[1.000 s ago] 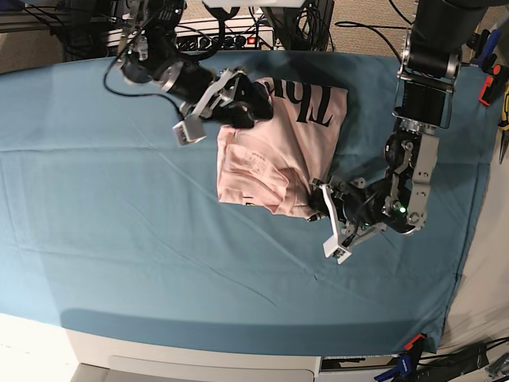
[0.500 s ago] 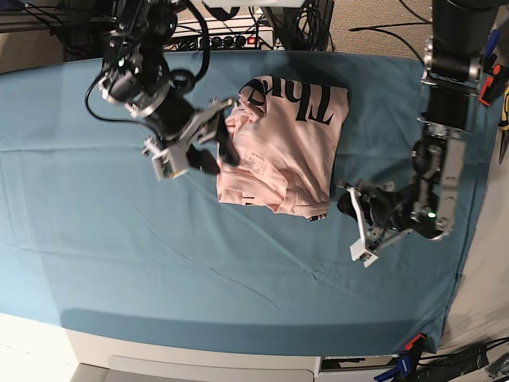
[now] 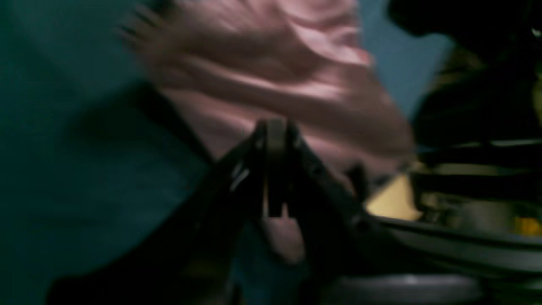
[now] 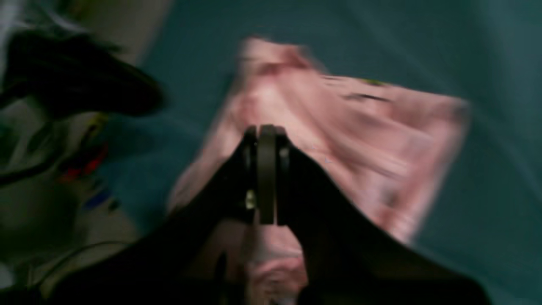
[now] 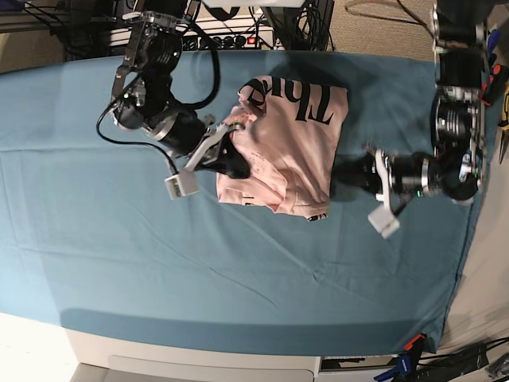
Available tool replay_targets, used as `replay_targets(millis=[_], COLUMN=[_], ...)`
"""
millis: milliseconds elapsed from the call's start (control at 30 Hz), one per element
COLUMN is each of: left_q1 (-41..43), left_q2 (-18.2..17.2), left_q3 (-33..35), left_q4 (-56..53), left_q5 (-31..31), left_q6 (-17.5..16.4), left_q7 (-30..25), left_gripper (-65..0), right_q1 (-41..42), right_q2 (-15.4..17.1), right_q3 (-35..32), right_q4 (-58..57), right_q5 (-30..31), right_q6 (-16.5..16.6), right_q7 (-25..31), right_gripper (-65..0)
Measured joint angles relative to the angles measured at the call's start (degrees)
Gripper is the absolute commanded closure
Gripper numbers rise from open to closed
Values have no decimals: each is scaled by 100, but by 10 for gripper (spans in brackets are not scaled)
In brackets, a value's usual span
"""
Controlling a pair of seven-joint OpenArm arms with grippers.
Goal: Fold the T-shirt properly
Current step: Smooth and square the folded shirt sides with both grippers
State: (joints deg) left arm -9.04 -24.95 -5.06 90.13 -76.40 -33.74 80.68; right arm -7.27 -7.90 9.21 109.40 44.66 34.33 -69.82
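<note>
The pale pink T-shirt (image 5: pixel 294 151) lies folded into a rough rectangle at the middle back of the table, with black lettering showing on its far part. My right gripper (image 5: pixel 238 165) is at the shirt's left edge, high over the cloth; in the right wrist view its jaws (image 4: pixel 266 131) are pressed together with nothing between them, and the T-shirt (image 4: pixel 338 127) is blurred beyond. My left gripper (image 5: pixel 343 173) is just off the shirt's right edge. Its jaws (image 3: pixel 273 127) are also shut and empty, pointing at the T-shirt (image 3: pixel 271 72).
A teal table cloth (image 5: pixel 159 263) covers the whole table. Cables and a power strip (image 5: pixel 231 36) run along the back edge. Clamps and tools (image 5: pixel 493 76) sit at the far right. The table's front edge runs along the bottom of the base view.
Both grippers went from open to shut. The right arm swung back in to the shirt's left edge. The left arm lifted away from the lower right corner and turned level beside the right edge.
</note>
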Motion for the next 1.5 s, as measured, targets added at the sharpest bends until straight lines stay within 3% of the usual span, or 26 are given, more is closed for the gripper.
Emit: replay_targets(millis=[67,167,300,533,767,967,1233,1333,1500], left_q1=[280,577,861,1300,1379,1381,1381,1381,1379], left_q2=[2,15,197,734,874,874,876,876,876], left_q3=[-72,-103,-103,-103,-105,-107,-105,-107,-105], left_q4=[4,90,133,136,136,138,138,138,138], left_q5=[-739,-678,-680,-656,66,737,1349,1504,1530], left_q6=[-195,-345,-345,-345,-321,-87,94,177,177], left_q7=[11,15,13,9,-4,-140,-236,-254,-293], left_gripper=[0,0,0,0,0,0,0,0,0], right_q1=[-68,-271,-302,-258,354,1161,1827,1963,1978], right_q2=[-4,-2,7,11,11,26,79,175,302], right_q3=[0,0,0,2,4,2,0,0,4], right_q4=[-2,-2,-2,-11,-1325,-2494,-2583,-2583,-2583], right_q5=[422,754,723,-472,-769,-1126,-1786,-1956,-1740], right_q6=[177,323,323,170,192,267,289,144,138], right_q7=[-275,-433,-470,4,192,282,522,560,505], right_gripper=[0,0,0,0,0,0,0,0,0])
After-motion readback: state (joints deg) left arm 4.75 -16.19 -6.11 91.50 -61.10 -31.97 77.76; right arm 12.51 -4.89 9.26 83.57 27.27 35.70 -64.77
